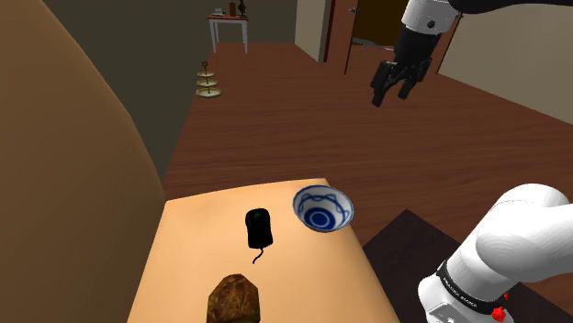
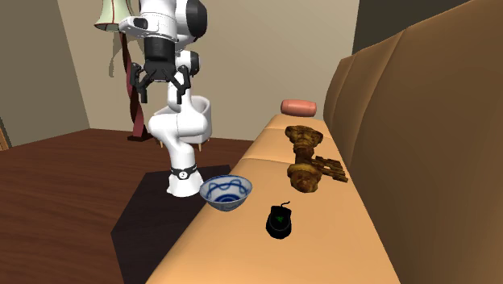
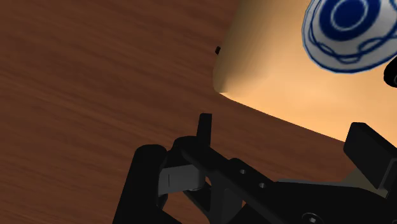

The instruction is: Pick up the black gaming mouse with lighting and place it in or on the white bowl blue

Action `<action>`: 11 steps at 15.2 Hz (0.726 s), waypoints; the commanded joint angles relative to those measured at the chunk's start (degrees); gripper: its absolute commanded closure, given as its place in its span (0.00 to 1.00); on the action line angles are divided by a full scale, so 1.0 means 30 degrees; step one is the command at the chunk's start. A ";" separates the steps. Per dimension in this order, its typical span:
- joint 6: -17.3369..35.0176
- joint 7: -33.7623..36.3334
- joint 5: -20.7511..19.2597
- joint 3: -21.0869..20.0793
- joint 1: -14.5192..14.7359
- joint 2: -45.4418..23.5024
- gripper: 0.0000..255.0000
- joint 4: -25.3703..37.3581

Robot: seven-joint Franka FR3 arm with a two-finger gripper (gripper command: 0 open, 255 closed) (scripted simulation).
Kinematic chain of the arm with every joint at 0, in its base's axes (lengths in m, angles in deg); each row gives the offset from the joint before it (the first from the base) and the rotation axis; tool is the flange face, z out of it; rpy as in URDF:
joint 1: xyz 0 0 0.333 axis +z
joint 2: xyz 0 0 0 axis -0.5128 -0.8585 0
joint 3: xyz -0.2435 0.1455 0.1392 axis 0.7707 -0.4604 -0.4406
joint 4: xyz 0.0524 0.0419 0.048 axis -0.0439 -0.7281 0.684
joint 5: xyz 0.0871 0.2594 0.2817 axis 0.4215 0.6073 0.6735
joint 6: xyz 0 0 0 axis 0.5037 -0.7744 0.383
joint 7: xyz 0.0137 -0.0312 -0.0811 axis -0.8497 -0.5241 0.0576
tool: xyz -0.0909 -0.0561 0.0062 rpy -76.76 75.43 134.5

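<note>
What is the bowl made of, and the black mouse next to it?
The bowl looks like glazed ceramic, maybe: white with painted blue rings and waves. The mouse looks like black plastic, probably: a plain dark shell with a green light on top.

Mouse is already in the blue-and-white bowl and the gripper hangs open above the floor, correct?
No. The shoulder view shows the mouse lying on the tan surface beside the bowl, not in it. The gripper does hang open above the floor.
</note>
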 commanded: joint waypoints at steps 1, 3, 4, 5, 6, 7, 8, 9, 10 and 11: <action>0.0000 0.0000 0.0000 0.0000 0.0000 0.0000 0.00 0.0000; 0.0879 0.0640 0.0348 -0.0620 0.0242 0.0156 0.00 -0.0980; 0.1326 0.0963 0.0524 -0.0937 0.0371 0.0197 0.00 -0.1440; 0.1781 0.1285 0.0704 -0.1262 0.0501 0.0212 0.00 -0.1879; 0.2242 0.1608 0.0884 -0.1592 0.0634 0.0201 0.00 -0.2296; 0.2710 0.1933 0.1066 -0.1930 0.0768 0.0163 0.00 -0.2693; 0.3186 0.2261 0.1246 -0.2273 0.0905 0.0097 0.00 -0.3068; 0.3670 0.2590 0.1425 -0.2623 0.1041 0.0001 0.00 -0.3421; 0.4162 0.2921 0.1603 -0.2981 0.1175 -0.0123 0.00 -0.3751; 0.4662 0.3256 0.1776 -0.3346 0.1308 -0.0278 0.00 -0.4058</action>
